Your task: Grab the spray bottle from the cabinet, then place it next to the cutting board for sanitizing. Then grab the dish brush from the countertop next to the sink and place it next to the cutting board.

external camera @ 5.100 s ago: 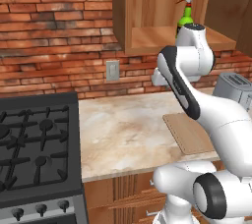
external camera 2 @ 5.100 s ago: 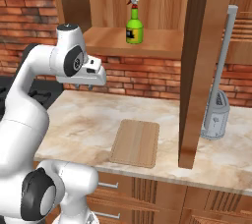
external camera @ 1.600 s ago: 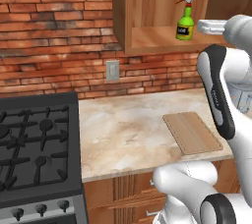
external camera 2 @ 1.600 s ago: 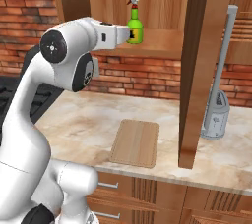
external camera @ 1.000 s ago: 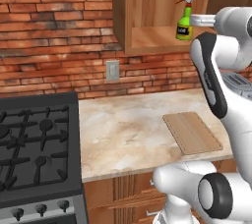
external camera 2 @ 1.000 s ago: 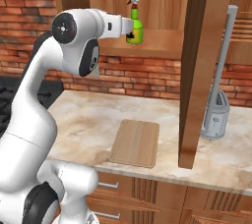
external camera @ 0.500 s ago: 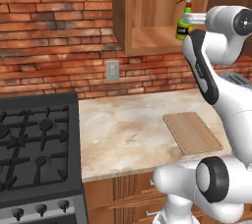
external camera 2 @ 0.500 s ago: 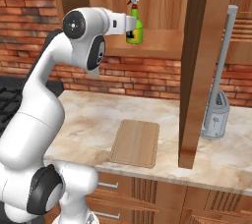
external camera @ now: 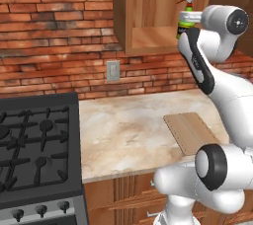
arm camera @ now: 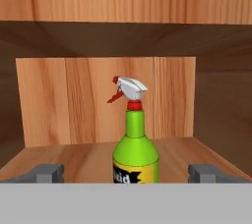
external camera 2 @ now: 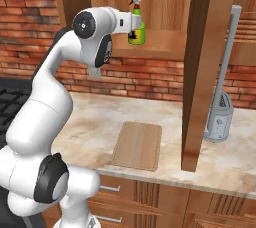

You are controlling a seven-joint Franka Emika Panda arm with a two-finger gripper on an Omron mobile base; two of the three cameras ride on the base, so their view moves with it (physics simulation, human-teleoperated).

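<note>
The robot arm is big, smooth and shiny white, made of fat round tubes joined end to end. Each bend has a dark grey ring or a dark round cap, like a button on its side. A dark stripe runs along one tube near the top. The part at the bottom is a fat white lump with a large dark disc. The two finger tips are small, grey and blocky.
</note>
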